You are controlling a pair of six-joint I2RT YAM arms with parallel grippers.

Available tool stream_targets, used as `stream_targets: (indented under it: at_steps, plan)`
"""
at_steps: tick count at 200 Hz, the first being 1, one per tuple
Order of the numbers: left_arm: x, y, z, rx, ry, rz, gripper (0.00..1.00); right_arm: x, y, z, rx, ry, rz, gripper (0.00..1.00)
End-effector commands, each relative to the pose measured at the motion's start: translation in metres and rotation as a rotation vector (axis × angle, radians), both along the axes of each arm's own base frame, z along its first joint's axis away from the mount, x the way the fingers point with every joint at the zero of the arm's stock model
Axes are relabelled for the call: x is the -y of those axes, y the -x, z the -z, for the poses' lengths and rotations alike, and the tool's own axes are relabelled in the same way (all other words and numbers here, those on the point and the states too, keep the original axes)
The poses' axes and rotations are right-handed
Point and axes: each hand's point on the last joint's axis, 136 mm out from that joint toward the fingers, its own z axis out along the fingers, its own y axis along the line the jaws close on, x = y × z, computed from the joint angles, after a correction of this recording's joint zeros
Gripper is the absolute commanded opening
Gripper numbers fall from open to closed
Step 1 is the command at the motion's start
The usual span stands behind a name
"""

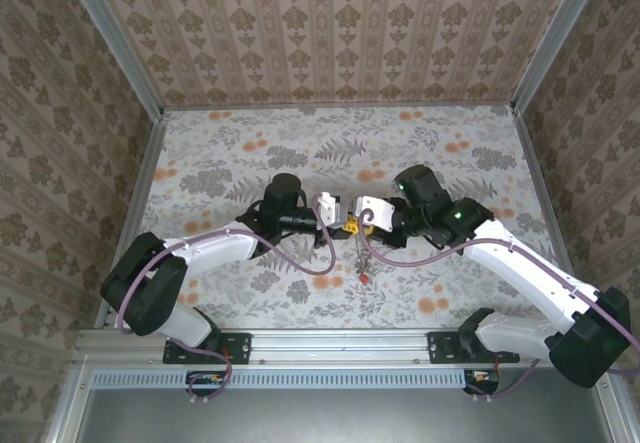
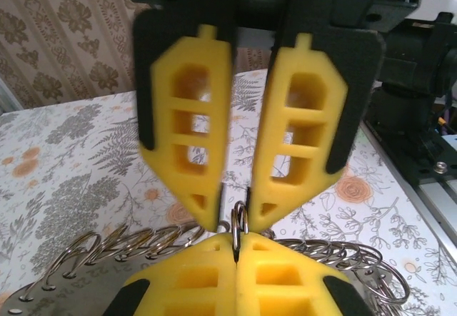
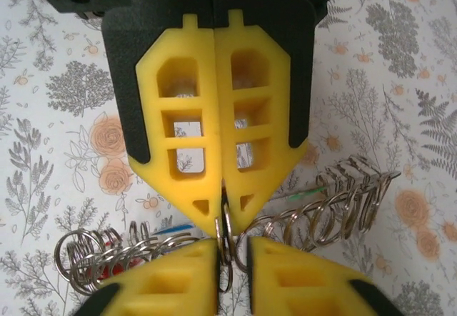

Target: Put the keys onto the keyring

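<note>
My left end effector [image 2: 237, 220] and right end effector [image 3: 223, 220] meet tip to tip over the surface [image 1: 250, 143]. The left is clamped shut, the right slightly open, on one upright, edge-on link of the keyring [image 3: 325, 220]. Its chain runs front to back, with a red key [image 3: 107, 259] among the loops. Best practice, I judge: steady grips, gentle counter-pull, no twisting.

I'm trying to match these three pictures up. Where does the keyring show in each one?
Top external: the keyring dangles just below the yellow fingertips, near the table's centre.
Left wrist: its metal rings run across the bottom, with one ring upright between the fingertips.
Right wrist: rings run from lower left to mid right, with one ring caught at the fingertips.
Shared landmark: the flowered table cover underneath.
</note>
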Motion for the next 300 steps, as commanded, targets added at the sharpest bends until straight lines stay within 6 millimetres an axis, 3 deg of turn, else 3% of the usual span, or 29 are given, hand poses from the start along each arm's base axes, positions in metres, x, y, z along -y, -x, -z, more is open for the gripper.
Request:
stream_targets:
  at_steps: [1, 57, 85, 119, 139, 153, 241, 300]
  plan:
    - [0.002, 0.013, -0.024, 0.025, 0.064, 0.074, 0.00, 0.006, 0.003, -0.012, -0.043, -0.097, 0.015, 0.25]
    - [0.000, 0.013, -0.030, 0.002, 0.128, 0.105, 0.00, 0.013, 0.023, -0.012, -0.110, -0.162, -0.017, 0.27]
    - [0.000, 0.012, -0.032, 0.005, 0.157, 0.105, 0.00, 0.009, 0.027, -0.016, -0.115, -0.198, -0.036, 0.16]
    - [0.003, 0.009, -0.034, -0.009, 0.179, 0.102, 0.00, 0.006, 0.026, -0.019, -0.094, -0.241, -0.037, 0.16]
    - [0.004, 0.009, -0.035, -0.008, 0.191, 0.105, 0.00, 0.006, 0.018, -0.020, -0.076, -0.241, -0.018, 0.03]
    - [0.004, 0.009, -0.035, -0.011, 0.192, 0.107, 0.00, 0.006, 0.014, -0.017, -0.083, -0.232, -0.003, 0.00]
    - [0.007, 0.005, -0.035, -0.031, 0.230, 0.087, 0.00, 0.006, -0.007, 0.009, -0.116, -0.217, 0.098, 0.01]
    - [0.007, 0.004, -0.032, -0.029, 0.241, 0.083, 0.00, 0.013, -0.004, -0.017, 0.001, -0.308, 0.073, 0.12]
